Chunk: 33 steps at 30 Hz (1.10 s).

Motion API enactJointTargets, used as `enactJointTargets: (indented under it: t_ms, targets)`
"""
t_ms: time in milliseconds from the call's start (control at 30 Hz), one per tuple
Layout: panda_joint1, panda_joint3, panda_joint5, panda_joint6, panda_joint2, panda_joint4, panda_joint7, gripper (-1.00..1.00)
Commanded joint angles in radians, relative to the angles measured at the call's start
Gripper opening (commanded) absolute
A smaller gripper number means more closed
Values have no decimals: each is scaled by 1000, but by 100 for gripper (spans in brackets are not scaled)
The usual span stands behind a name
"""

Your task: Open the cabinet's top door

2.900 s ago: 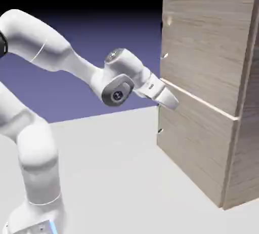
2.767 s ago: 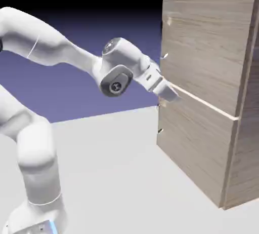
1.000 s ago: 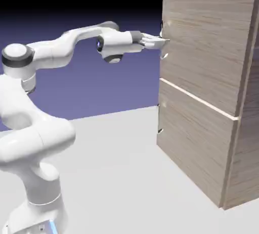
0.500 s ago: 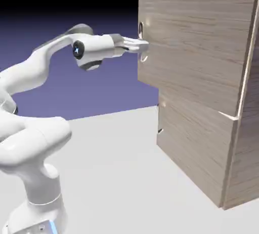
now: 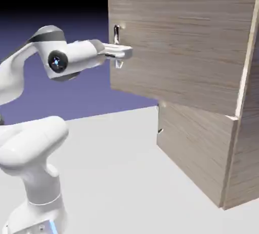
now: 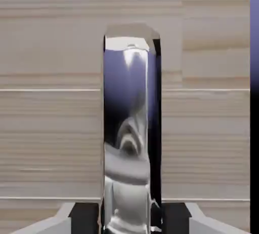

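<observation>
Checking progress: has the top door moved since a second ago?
Yes. The top door has swung out toward the exterior view's left, away from the cabinet.

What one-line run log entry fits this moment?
gripper: shut on handle | top door: partly open | lower door: closed
</observation>
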Motion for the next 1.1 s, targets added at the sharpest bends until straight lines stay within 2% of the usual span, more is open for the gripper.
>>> enactJointTargets:
  t_ms: [0, 100, 267, 367, 700, 1067]
  targets:
    - [-1, -36, -25, -31, 1, -13, -12, -100]
    - [-12, -145, -105, -117, 16, -41, -50, -100]
    - [-166, -249, -140, -335, 1, -66, -57, -100]
    - [-179, -358, -237, -410, 65, -66, -115, -100]
    - [-178, -698, -601, -651, 394, 31, -345, -100]
    - [-40, -969, -919, -858, 792, 267, -569, -100]
